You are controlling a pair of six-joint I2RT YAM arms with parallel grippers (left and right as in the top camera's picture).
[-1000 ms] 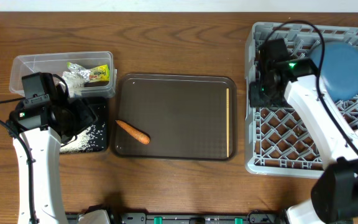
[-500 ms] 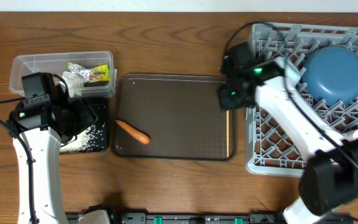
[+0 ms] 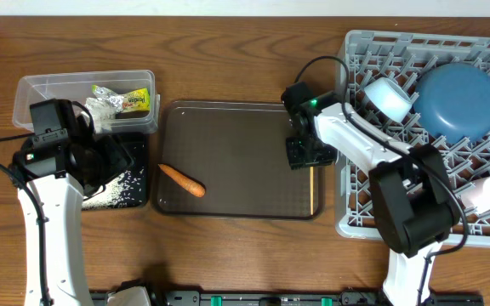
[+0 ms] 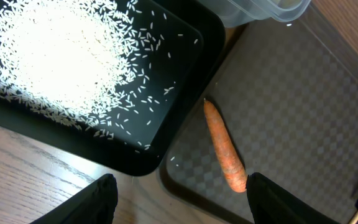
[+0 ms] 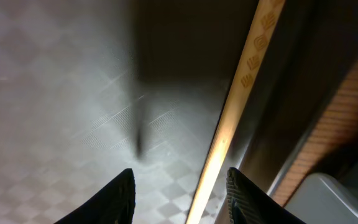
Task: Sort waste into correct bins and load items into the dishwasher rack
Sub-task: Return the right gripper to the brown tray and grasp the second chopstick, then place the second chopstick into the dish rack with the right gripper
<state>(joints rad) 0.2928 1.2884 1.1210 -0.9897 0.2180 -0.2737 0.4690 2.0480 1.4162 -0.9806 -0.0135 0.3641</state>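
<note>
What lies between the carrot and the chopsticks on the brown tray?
Nothing: in the overhead view only bare brown tray floor separates the carrot from the chopsticks.

Serving tray (image 3: 236, 127) sits mid-surface (image 3: 228, 51). On it: carrot piece (image 3: 182, 179) near front-left corner, chopsticks (image 3: 312, 183) lying front-to-back along right edge. Just L of serving tray, two bins, one behind the other: tub (image 3: 32, 89) at back w/ wrapper (image 3: 134, 100) & crumpled scraps (image 3: 102, 106) inside, wrapper to R of scraps; shallow tray (image 3: 145, 170) in front, rice (image 3: 117, 187) in it. Rack (image 3: 356, 217) at far R, beside serving tray. In rack: dish (image 3: 459, 98) toward back, cup (image 3: 387, 96) just L of dish, second cup (image 3: 481, 194) in front of dish nr R side. R tool (image 3: 300, 153) over serving tray's R part, by chopsticks; L tool (image 4: 179, 199) over shallow tray's R edge
</note>
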